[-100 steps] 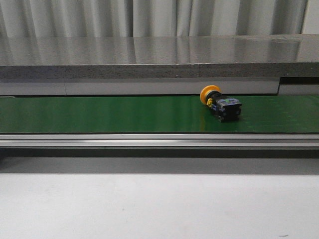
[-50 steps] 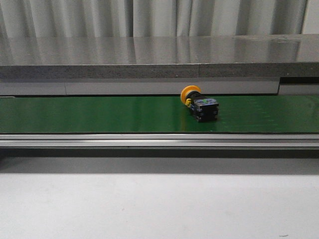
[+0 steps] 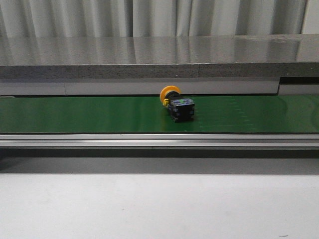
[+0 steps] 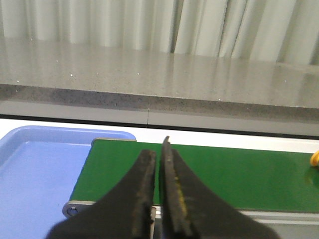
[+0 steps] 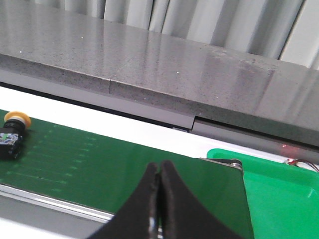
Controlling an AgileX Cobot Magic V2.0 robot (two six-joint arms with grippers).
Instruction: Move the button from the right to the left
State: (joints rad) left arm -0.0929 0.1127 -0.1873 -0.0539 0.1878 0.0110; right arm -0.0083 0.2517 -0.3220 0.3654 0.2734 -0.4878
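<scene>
We are watching the button (image 3: 176,103) lying on its side mid-belt on the green conveyor (image 3: 89,114), both the left gripper (image 4: 158,199) and right gripper (image 5: 158,199) pressed together and empty, so we are advising spreading the left's fingers before reaching.
</scene>
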